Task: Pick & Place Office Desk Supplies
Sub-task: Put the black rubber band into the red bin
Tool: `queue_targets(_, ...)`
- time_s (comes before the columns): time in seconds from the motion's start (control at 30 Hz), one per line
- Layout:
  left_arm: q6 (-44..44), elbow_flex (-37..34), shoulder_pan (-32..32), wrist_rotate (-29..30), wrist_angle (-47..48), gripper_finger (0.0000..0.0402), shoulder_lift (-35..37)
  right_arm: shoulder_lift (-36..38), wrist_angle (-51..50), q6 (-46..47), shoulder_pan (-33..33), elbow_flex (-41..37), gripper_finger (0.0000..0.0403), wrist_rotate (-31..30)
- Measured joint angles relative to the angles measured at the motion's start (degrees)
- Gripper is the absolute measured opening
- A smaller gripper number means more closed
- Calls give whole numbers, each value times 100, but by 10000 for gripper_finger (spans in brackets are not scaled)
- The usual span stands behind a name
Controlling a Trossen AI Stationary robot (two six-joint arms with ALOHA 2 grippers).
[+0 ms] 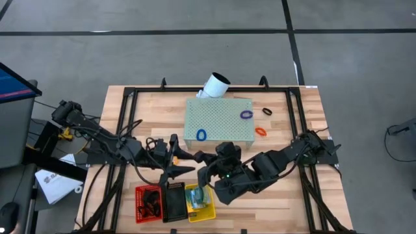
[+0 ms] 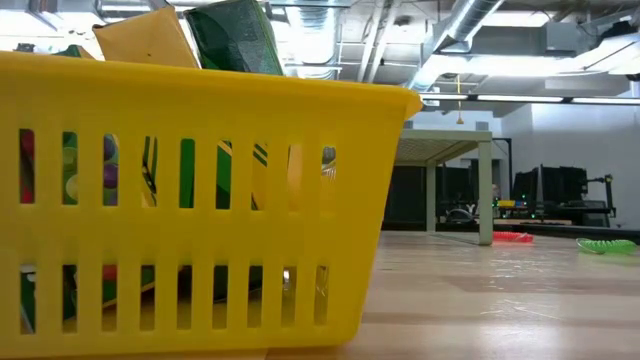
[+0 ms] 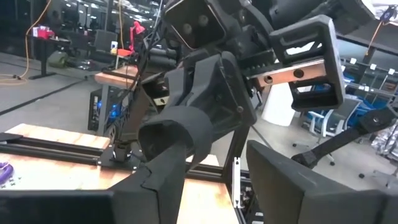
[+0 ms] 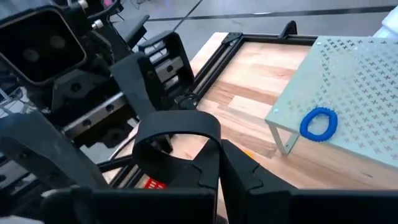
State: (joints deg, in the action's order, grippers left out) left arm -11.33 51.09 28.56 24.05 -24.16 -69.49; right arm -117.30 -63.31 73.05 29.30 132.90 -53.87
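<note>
The table [image 1: 286,201] has bare wood on my right side, inside its black frame. The near edge ahead of me is crowded by a red basket [image 1: 139,203], a black basket [image 1: 174,207] and a yellow basket [image 1: 212,209], set side by side and touching. Crayon boxes [image 2: 140,40] stand in the yellow one and poke above its rim. Behind my wrists the pale green perforated block [image 1: 224,117] fills the middle, with a blue loop [image 1: 201,134] on its near corner and a white tube [image 1: 216,84] at its far edge. A purple loop [image 1: 246,115] lies on the block near its right edge; a black loop [image 1: 267,111] and an orange loop [image 1: 261,131] lie on the wood just right of it. Both my arms reach toward the centre, nearly tip to tip between block and baskets. My left gripper [image 1: 188,156] has its fingers apart, gripping nothing that I can see. My right gripper [image 4: 214,158] is clenched, and a broad black band [image 4: 177,127] curls from its tip.
</note>
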Motion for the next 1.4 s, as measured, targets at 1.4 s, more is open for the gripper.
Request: queue_targets(1.4,-5272,-261,2536,-937,5375,0,1036,-2,199,-106,70,0,159,-472)
